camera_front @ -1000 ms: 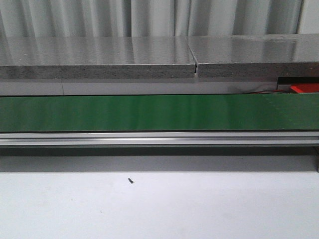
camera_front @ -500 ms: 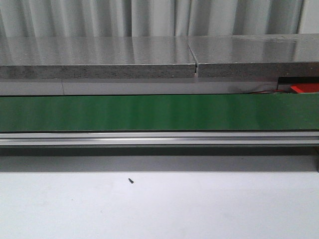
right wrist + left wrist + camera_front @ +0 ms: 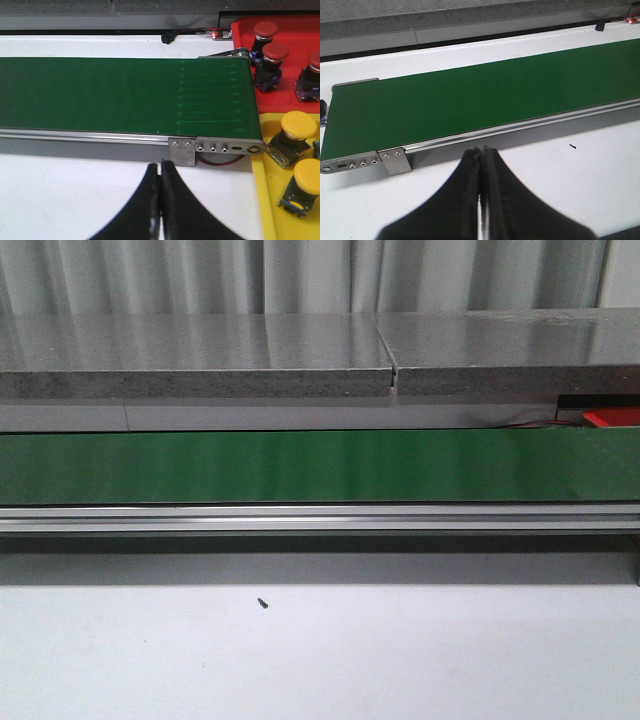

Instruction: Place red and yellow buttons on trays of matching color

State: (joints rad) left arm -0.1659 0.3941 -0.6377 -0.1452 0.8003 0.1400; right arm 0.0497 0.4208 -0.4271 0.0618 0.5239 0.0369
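Observation:
In the right wrist view a red tray (image 3: 240, 27) holds three red buttons (image 3: 275, 54) beside the belt's end. A yellow tray (image 3: 263, 200) holds two yellow buttons (image 3: 298, 125). A corner of the red tray shows in the front view (image 3: 612, 418). My right gripper (image 3: 160, 166) is shut and empty over the white table, short of the belt's rail. My left gripper (image 3: 483, 150) is shut and empty over the white table near the belt's other end. The green belt (image 3: 300, 466) carries no button in any view.
The conveyor has an aluminium rail (image 3: 320, 517) along its near side and metal end brackets (image 3: 215, 145) (image 3: 394, 159). A grey stone ledge (image 3: 200, 355) runs behind the belt. A small dark speck (image 3: 262, 603) lies on the white table.

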